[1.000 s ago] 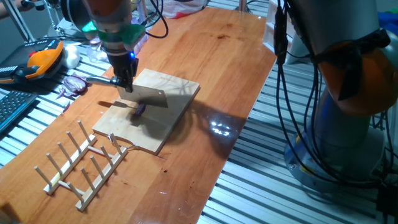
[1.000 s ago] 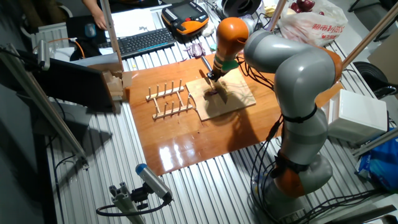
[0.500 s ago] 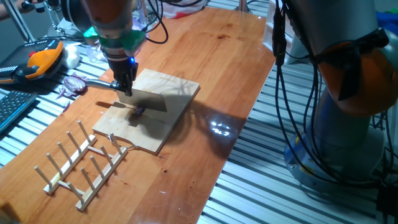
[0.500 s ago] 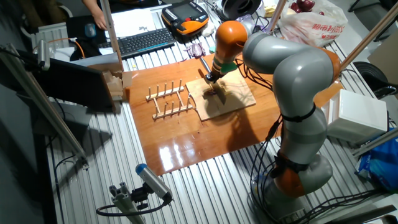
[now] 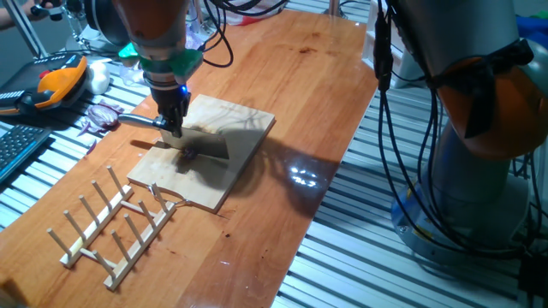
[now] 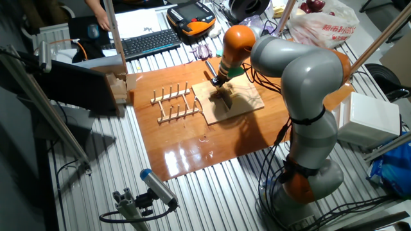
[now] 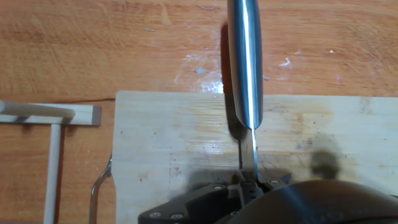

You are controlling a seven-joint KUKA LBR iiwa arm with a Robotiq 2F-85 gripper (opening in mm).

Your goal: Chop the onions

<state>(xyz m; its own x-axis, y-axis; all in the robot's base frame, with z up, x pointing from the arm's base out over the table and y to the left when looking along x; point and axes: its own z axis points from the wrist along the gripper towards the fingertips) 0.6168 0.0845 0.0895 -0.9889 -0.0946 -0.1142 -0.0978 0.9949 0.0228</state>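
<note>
My gripper [image 5: 173, 127] is shut on a knife [image 5: 205, 144], with the handle sticking out to the left and the blade lying low over the wooden board [image 5: 244, 120]. The onion wedge is almost hidden under the blade; only a small dark bit [image 5: 185, 155] shows at the blade's lower edge. In the other fixed view the gripper [image 6: 218, 82] is over the board [image 6: 247, 99]. In the hand view I look down the knife's spine [image 7: 247, 93] from the gripper [image 7: 249, 182], with the board [image 7: 174, 155] below; no onion shows there.
A heap of dark purple onion scraps [image 5: 103, 115] and a white bulb [image 5: 100, 79] lie left of the board, beside an orange pendant [image 5: 56, 85]. A wooden peg rack [image 5: 111, 224] stands in front of the board; it also shows in the hand view [image 7: 50, 115].
The knife blade has come down from above the onion onto it and the board. The gripper has shifted slightly lower. The onion is now mostly covered.
</note>
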